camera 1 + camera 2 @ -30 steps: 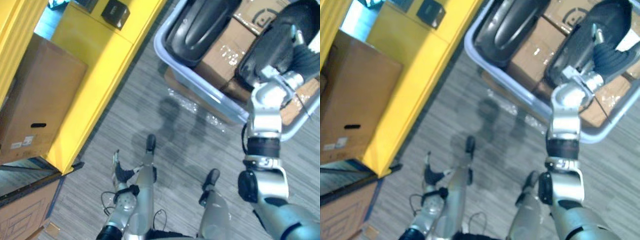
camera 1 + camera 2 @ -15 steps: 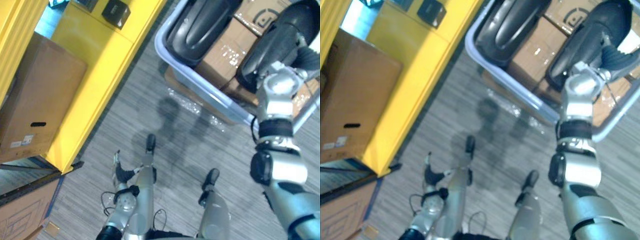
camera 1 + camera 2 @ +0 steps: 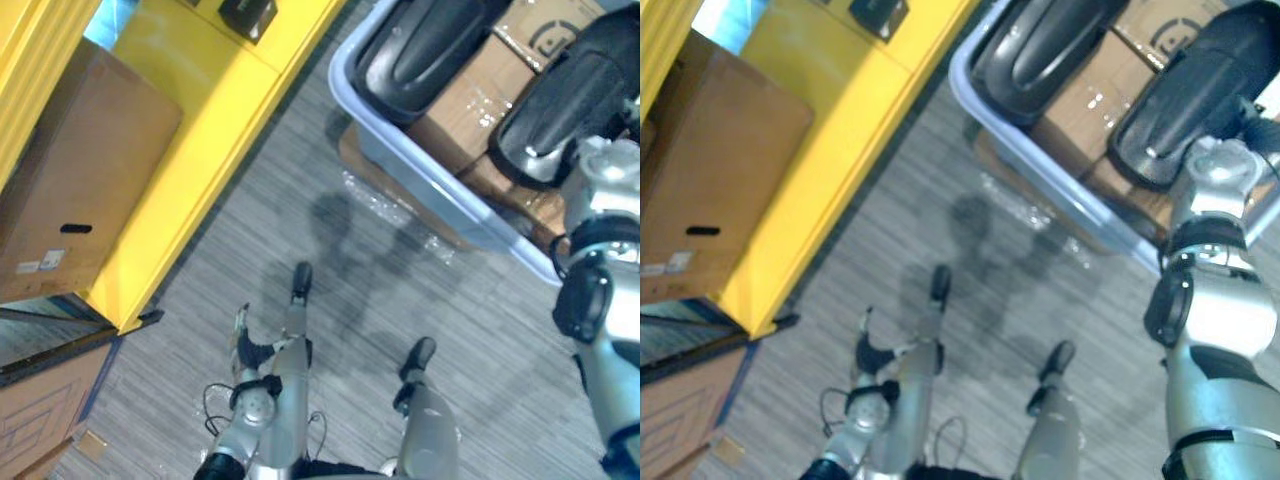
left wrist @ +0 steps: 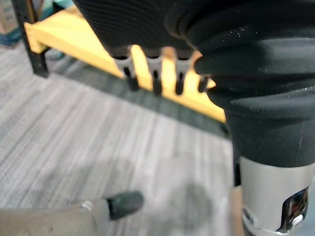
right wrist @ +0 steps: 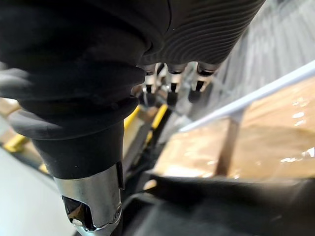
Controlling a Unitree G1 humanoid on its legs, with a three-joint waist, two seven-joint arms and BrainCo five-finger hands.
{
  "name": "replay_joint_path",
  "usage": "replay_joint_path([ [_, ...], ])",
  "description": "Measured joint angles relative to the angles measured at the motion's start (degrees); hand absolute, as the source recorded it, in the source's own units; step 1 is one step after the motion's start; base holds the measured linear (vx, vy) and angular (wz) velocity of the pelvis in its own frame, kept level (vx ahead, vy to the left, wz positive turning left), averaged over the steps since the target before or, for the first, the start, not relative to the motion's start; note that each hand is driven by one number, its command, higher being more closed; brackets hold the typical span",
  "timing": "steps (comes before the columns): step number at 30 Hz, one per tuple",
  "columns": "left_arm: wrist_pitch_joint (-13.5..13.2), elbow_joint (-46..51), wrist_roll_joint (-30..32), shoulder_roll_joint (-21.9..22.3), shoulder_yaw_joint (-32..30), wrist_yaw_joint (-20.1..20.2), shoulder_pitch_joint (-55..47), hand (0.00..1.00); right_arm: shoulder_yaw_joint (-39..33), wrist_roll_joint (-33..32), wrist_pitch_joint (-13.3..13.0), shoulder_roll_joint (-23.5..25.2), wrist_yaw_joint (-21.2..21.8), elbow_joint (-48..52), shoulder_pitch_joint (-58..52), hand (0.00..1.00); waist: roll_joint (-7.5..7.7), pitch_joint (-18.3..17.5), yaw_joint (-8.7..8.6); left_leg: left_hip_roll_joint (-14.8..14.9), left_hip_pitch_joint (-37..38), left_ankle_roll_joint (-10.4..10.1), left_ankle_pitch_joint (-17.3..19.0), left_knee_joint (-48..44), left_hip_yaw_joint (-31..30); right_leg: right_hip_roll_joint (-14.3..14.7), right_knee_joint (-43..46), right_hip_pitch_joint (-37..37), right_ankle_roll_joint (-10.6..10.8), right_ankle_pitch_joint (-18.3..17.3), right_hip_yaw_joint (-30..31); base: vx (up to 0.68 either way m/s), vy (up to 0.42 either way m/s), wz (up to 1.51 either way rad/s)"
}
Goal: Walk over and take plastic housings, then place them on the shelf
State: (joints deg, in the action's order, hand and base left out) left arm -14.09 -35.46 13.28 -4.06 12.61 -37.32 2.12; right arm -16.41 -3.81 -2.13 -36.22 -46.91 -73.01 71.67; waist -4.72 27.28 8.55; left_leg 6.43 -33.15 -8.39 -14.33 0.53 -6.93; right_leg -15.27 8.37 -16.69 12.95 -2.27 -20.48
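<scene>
While I stand at the grey bin (image 3: 432, 185), the head view shows two black plastic housings (image 3: 560, 100) in it at the upper right of the frame. They lie on cardboard boxes (image 3: 465, 98). The yellow shelf (image 3: 225, 110) runs across the upper left, and my left hand (image 3: 248, 352) hangs low at bottom centre. In the left wrist view its fingers (image 4: 155, 81) are loose and apart above the grey floor (image 4: 74, 147), holding nothing. In the right wrist view my right hand (image 5: 172, 83) is close to the bin's rim, its fingers relaxed and empty, with a housing's dark shell just past them. I judge this is the pick, with the grasp not yet made. Next I need to settle onto the nearer housing, close round its edge and lift it clear of the rim. Then I turn toward the shelf.
</scene>
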Motion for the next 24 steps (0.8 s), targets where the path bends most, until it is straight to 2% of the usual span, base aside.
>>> replay_joint_path([
  [4,0.0,0.27,0.01,0.04,0.33,0.36,0.03,0.0,0.48,-0.67,0.23,-0.94,1.57,-2.32,-0.03,0.0,-0.61,0.29,-0.01,-0.07,0.04,0.0,0.0,-0.01,-0.24,0.04,-0.16,0.53,0.0,0.0,-0.36,0.01,0.005,0.03],
  [6,0.0,0.43,0.02,0.03,1.51,0.4,0.07,0.0,0.67,-1.24,0.58,-1.67,2.25,-2.72,-0.02,0.0,-1.84,0.8,0.2,-0.13,0.07,-0.01,0.0,-0.02,-0.56,0.06,-0.2,0.71,-0.01,-0.01,-1.03,-0.01,0.023,0.07],
  [8,0.03,0.4,0.02,0.04,1.77,0.89,0.04,0.0,1.54,-1.65,0.69,-1.7,3.09,-3.79,-0.06,0.0,-2.31,0.79,0.36,-0.13,0.01,-0.01,0.01,0.01,-0.54,0.07,-0.31,0.66,0.0,-0.01,-1.05,0.0,0.0,0.0],
  [15,-0.02,0.57,0.01,0.05,2.2,2.86,0.05,0.0,5.02,-1.49,0.74,-3.11,5.93,-4.61,-0.52,0.0,-2.47,0.81,0.5,-0.19,-0.05,-0.04,0.04,0.41,-0.73,0.08,-0.47,0.67,-0.08,-0.09,-1.45,0.0,0.002,0.01],
  [16,-0.03,0.75,0.01,0.08,2.26,3.29,0.06,0.0,5.8,-1.45,0.71,-3.81,6.28,-4.66,-0.5,1.0,-2.97,1.05,0.6,-0.25,-0.14,-0.04,0.04,0.41,-0.99,0.11,-0.47,0.76,-0.09,-0.09,-1.68,0.01,0.014,0.07],
  [19,-0.04,1.41,0.0,0.07,2.27,4.49,0.06,0.0,6.94,-1.01,0.67,-5.69,6.88,-4.67,-0.54,1.0,-3.98,1.18,0.72,-0.32,-0.91,-0.14,-0.03,0.38,-1.93,0.37,-0.72,0.74,-0.1,-0.11,-2.69,0.01,0.014,0.11],
  [24,-0.05,2.41,-0.02,0.08,2.31,5.81,0.06,0.0,8.07,-1.01,0.8,-8.19,7.96,-5.4,-0.71,1.0,-4.14,1.25,1.74,-0.34,-0.98,-0.18,-0.06,0.41,-2.09,0.42,-0.79,0.77,-0.11,-0.12,-2.99,0.0,0.003,0.02],
])
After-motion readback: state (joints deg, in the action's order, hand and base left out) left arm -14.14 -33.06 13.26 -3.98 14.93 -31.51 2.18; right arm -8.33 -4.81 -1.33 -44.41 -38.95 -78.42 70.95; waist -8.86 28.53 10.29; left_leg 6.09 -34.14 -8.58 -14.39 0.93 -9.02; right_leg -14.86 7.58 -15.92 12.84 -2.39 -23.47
